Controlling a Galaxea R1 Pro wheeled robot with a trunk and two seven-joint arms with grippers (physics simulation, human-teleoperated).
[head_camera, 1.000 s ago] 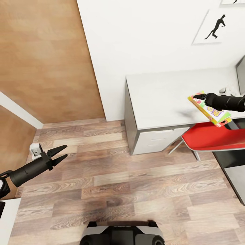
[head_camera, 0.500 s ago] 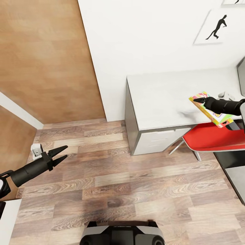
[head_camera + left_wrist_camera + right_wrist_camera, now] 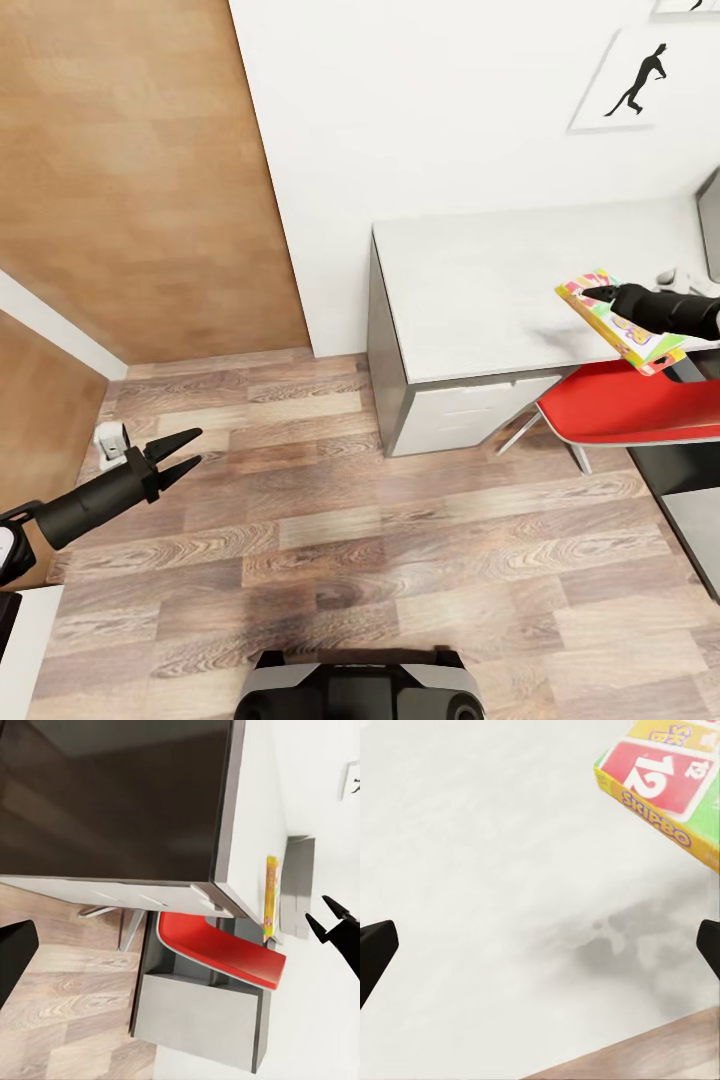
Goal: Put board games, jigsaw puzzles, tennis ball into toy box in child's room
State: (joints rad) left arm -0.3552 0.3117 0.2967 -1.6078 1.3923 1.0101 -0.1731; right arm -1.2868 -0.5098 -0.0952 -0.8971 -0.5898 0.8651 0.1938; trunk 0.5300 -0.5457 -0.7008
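Skip-Bo box [image 3: 622, 322] lies outside my open, empty right gripper [image 3: 597, 293], on the right part of the table [image 3: 470, 290], its near end sticking out over the red chair [image 3: 620, 400]; my left gripper [image 3: 180, 458] hangs low over the wood floor [image 3: 400, 560] with fingers spread and nothing in it. I can't spot the toy box from here, but I should first bring my open right gripper to the game and grasp it.
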